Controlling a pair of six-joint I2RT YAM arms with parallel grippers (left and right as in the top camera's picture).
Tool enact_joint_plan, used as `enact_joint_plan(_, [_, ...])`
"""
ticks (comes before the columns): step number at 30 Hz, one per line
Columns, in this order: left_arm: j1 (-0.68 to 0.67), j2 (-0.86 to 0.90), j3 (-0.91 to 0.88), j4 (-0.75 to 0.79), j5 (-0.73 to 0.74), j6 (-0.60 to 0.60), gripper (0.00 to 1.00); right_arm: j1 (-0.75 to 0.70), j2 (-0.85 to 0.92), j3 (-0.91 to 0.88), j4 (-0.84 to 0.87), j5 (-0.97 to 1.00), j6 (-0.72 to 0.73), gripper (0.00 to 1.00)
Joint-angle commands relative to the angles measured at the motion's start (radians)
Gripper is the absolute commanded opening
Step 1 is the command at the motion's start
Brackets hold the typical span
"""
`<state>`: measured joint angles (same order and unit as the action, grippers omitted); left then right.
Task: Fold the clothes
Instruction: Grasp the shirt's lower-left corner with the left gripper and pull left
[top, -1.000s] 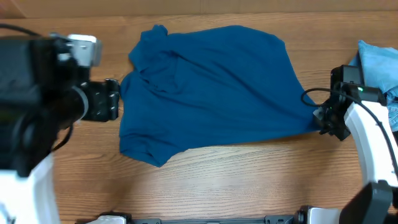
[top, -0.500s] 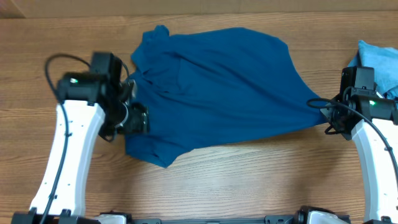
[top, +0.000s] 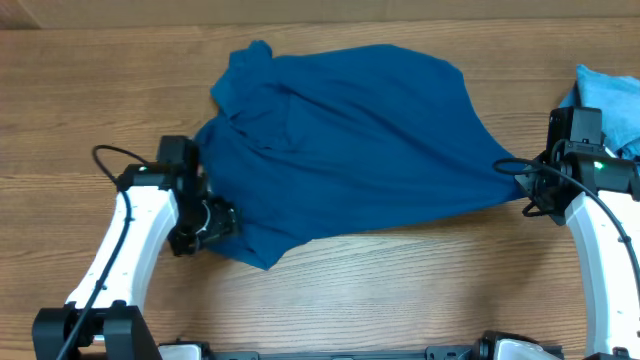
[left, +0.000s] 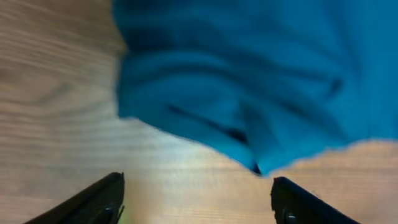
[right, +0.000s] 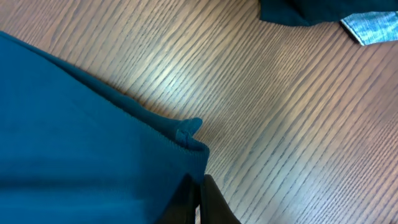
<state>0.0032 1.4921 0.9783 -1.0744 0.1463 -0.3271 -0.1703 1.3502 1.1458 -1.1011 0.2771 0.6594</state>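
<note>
Right gripper (right: 198, 194) pinches shirt (top: 350, 140); left gripper (left: 196, 200) spread

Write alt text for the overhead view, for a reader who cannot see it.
A deep-blue shirt lies rumpled across a wooden table, its right edge drawn to a point in the shut right gripper. The left gripper sits open at the shirt's lower left corner; a lighter blue cloth lies at the far right.

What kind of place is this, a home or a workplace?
Probably a robot test bench rather than a home: a left arm and a right arm stand at a wooden table, a blue shirt lies spread between them, and more clothes are piled at its right edge.
</note>
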Motion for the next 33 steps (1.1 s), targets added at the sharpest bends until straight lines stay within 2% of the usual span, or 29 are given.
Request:
enact_joint_plan(1, [0.059,-0.008,-0.043,0.060,-0.023,-0.024,0.82,-0.006,-0.013,0.021,-0.001,0.035,-0.006,0.04])
enact_joint_plan(6, [0.069,-0.008,-0.072,0.144,0.010,-0.024,0.86,-0.006,-0.013,0.021,0.000,0.036,-0.013,0.04])
enact_joint_plan(18, [0.069,0.045,-0.093,0.241,0.026,-0.077,0.84,-0.006,-0.013,0.021,0.007,0.013,-0.019,0.04])
enact_joint_plan(20, [0.069,0.077,-0.093,0.238,0.027,-0.079,0.75,-0.006,-0.013,0.021,0.007,0.010,-0.022,0.04])
enact_joint_plan(22, [0.069,0.107,-0.093,0.244,0.026,-0.079,0.74,-0.006,-0.013,0.021,0.008,0.006,-0.028,0.04])
enact_joint_plan(26, [0.069,0.152,-0.093,0.249,0.024,-0.077,0.61,-0.006,-0.013,0.021,0.007,0.005,-0.028,0.04])
enact_joint_plan(28, [0.069,0.164,-0.093,0.246,0.023,-0.077,0.45,-0.006,-0.013,0.021,0.007,0.006,-0.032,0.04])
enact_joint_plan(30, [0.069,0.164,-0.093,0.245,0.023,-0.074,0.21,-0.006,-0.013,0.021,0.008,0.006,-0.032,0.04])
enact_joint_plan(32, [0.070,0.162,-0.093,0.242,0.021,-0.072,0.08,-0.006,-0.013,0.021,0.007,0.006,-0.032,0.04])
enact_joint_plan(33, [0.071,0.161,-0.092,0.237,0.018,-0.072,0.04,-0.006,-0.013,0.021,0.007,0.006,-0.032,0.04])
